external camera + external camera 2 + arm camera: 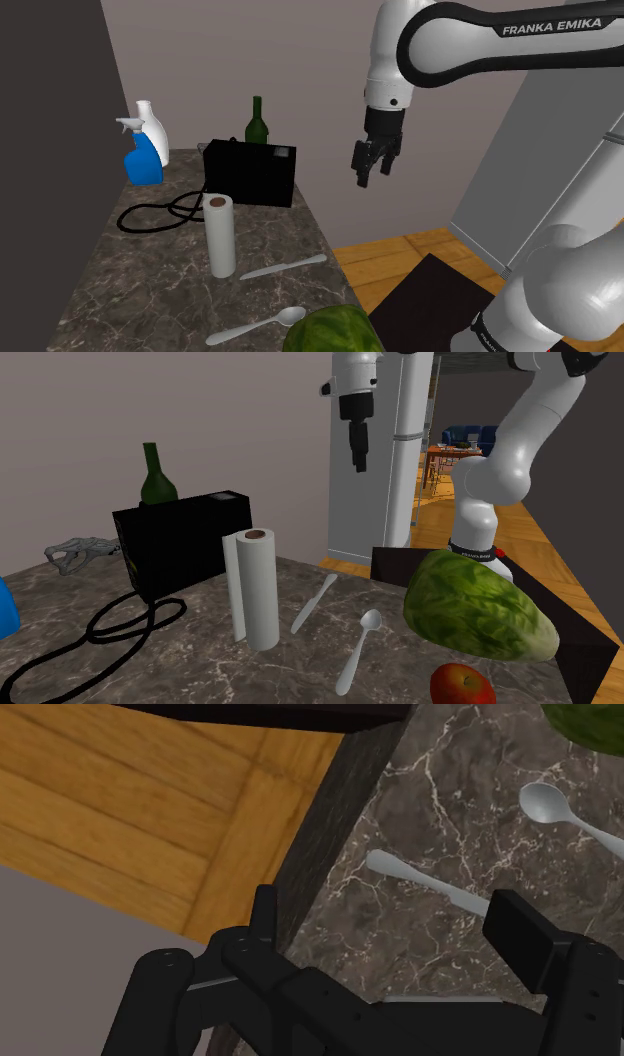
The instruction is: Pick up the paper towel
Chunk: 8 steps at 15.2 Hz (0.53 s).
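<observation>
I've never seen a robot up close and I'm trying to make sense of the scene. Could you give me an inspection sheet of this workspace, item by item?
Surface: dark marbled counter.
Job's things: paper towel, a white roll standing upright, untouched.
Clutter: knife and spoon lying near the paper towel; green lettuce; red apple; black box with a green bottle behind it; blue spray bottle; white bottle.
Grippers: gripper open, in the air by the counter's edge, well apart from the paper towel.
Cables: black cable looped on the counter beside the black box.
Surroundings: wooden floor, grey walls.
</observation>
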Tool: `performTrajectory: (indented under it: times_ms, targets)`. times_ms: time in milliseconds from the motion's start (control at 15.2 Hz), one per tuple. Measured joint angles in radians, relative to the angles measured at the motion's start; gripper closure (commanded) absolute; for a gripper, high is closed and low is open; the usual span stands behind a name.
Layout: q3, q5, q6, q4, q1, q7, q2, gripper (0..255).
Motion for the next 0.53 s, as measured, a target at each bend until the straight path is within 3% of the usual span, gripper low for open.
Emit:
performTrajectory:
  times_ms: [528]
  targets:
    - [0.140, 0.000, 0.056, 0.193, 0.030, 0.205, 0.242, 0]
